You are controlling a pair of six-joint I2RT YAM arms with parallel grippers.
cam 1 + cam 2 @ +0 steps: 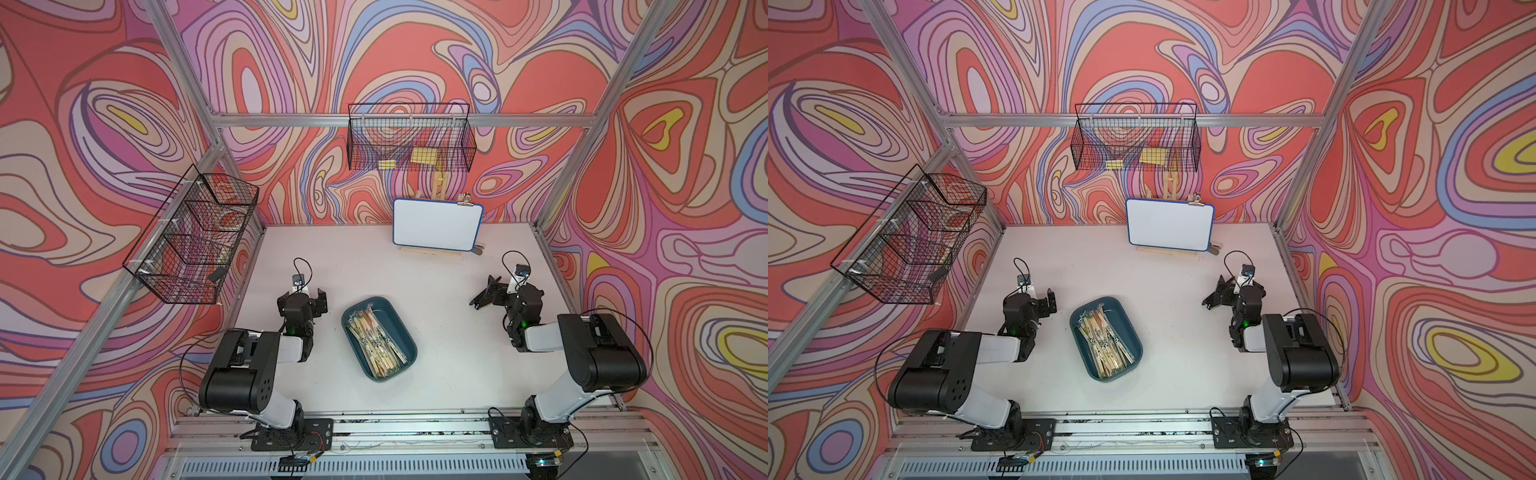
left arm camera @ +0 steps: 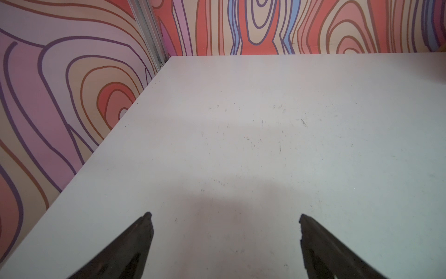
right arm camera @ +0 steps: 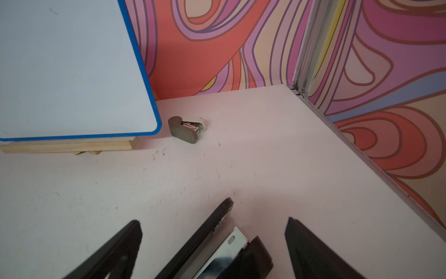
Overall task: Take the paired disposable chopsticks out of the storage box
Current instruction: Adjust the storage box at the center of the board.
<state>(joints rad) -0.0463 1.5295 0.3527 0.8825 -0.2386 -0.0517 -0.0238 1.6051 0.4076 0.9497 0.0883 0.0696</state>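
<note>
Many chopsticks (image 1: 376, 345) lie between left gripper (image 1: 302, 300) and right gripper (image 1: 484, 293).

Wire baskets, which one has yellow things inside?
The back-wall basket, hung above the whiteboard: yellow pieces show through its mesh. The left-wall basket has dividers, nothing yellow.

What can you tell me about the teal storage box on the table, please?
The storage box is a shallow dark teal tray, seemingly plastic, rectangular with rounded corners and low walls. It lies flat and skewed near the middle of the white table, with nothing else touching it from outside. Sleeved chopsticks lie piled lengthwise inside, leaving one long side bare.
</note>
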